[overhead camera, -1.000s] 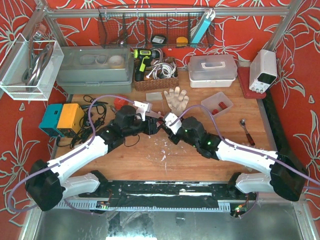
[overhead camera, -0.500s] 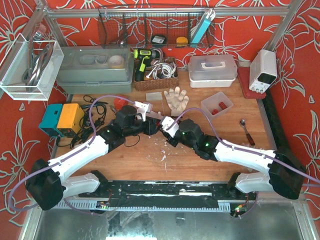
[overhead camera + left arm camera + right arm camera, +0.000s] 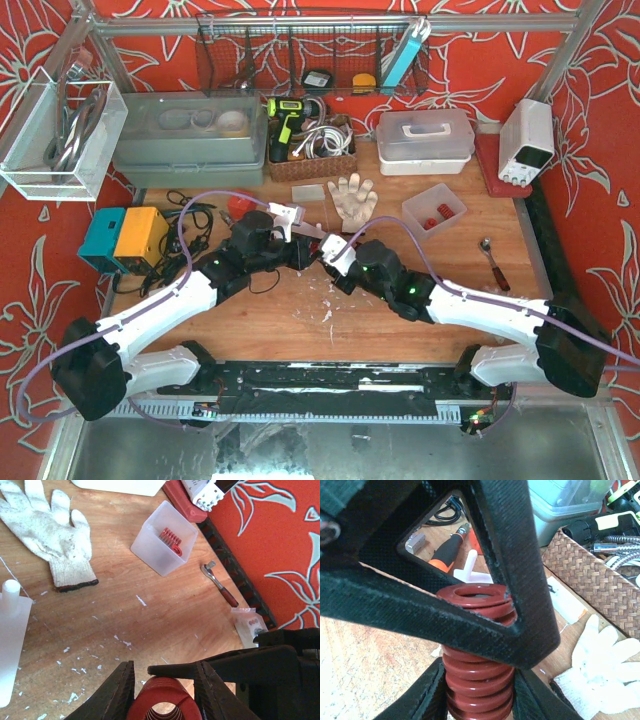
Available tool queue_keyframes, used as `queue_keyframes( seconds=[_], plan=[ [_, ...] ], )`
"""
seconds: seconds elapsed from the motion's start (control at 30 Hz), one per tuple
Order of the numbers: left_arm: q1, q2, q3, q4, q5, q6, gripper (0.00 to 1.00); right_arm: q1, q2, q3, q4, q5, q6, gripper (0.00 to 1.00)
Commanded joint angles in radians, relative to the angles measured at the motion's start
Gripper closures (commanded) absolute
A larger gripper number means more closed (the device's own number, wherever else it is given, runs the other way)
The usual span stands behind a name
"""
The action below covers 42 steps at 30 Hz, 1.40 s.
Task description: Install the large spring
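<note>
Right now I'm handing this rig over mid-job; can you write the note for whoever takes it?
Left end effector: shut on the large spring.
Right end effector: shut on the same spring, from the opposite side.
Spring: held mid-table between both arms.
Done: spring picked up.
Left: seat it; it is not installed on anything yet. A white pegged part lies on the table nearby.

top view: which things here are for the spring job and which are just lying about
For the job: large red spring, left gripper, right gripper, both with jaws shut on it.
Lying about: white glove, tub of small red springs, ratchet, wicker basket.
</note>
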Motion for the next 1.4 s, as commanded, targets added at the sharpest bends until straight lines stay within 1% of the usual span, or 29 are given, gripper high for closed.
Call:
queue_keyframes(
  seconds=[0.0, 0.03, 0.1, 0.17, 0.27, 0.37, 0.47, 0.57, 0.6, 0.63, 0.83, 1.0, 1.1, 1.23, 1.37],
  plan=[
    [-0.005, -0.016, 0.004, 0.009, 0.030, -0.006, 1.00, 0.006, 0.015, 0.034, 0.008, 0.059, 0.020, 1.00],
    [-0.005, -0.017, 0.008, 0.008, 0.024, -0.006, 1.00, 0.006, 0.020, 0.040, 0.001, 0.065, 0.030, 0.93],
    [-0.005, -0.021, 0.010, 0.008, 0.009, -0.006, 1.00, 0.006, 0.032, 0.055, -0.012, 0.085, 0.058, 0.73],
    [-0.005, -0.028, 0.010, 0.007, -0.018, -0.005, 1.00, 0.006, 0.038, 0.067, -0.026, 0.090, 0.080, 0.60],
    [-0.003, -0.040, 0.009, 0.005, -0.070, -0.004, 1.00, 0.006, 0.034, 0.076, -0.062, 0.101, 0.120, 0.49],
    [0.004, -0.045, 0.014, -0.004, -0.120, 0.003, 1.00, 0.006, 0.010, 0.081, -0.118, 0.112, 0.169, 0.42],
    [0.014, -0.035, 0.045, -0.052, -0.188, 0.038, 1.00, 0.006, -0.046, 0.063, -0.147, 0.129, 0.200, 0.24],
    [0.025, -0.039, 0.052, -0.072, -0.286, 0.072, 1.00, 0.005, -0.124, 0.022, -0.132, 0.208, 0.230, 0.03],
    [0.028, -0.045, 0.047, -0.072, -0.324, 0.075, 1.00, 0.005, -0.151, 0.006, -0.121, 0.243, 0.235, 0.01],
    [0.029, -0.052, 0.041, -0.071, -0.377, 0.079, 1.00, 0.005, -0.179, -0.008, -0.114, 0.279, 0.239, 0.01],
    [0.046, -0.047, 0.038, -0.068, -0.580, 0.120, 1.00, 0.002, -0.284, -0.112, -0.037, 0.463, 0.271, 0.01],
    [0.092, 0.008, 0.059, -0.068, -0.692, 0.152, 1.00, -0.004, -0.337, -0.133, -0.051, 0.534, 0.287, 0.01],
    [0.134, 0.033, 0.054, -0.046, -0.716, 0.166, 1.00, -0.007, -0.356, -0.153, -0.040, 0.557, 0.289, 0.01],
    [0.187, 0.066, 0.043, -0.018, -0.713, 0.177, 1.00, -0.012, -0.361, -0.162, -0.031, 0.546, 0.293, 0.01],
    [0.202, 0.109, 0.045, -0.010, -0.715, 0.188, 1.00, -0.014, -0.360, -0.158, -0.054, 0.580, 0.304, 0.01]
  ],
)
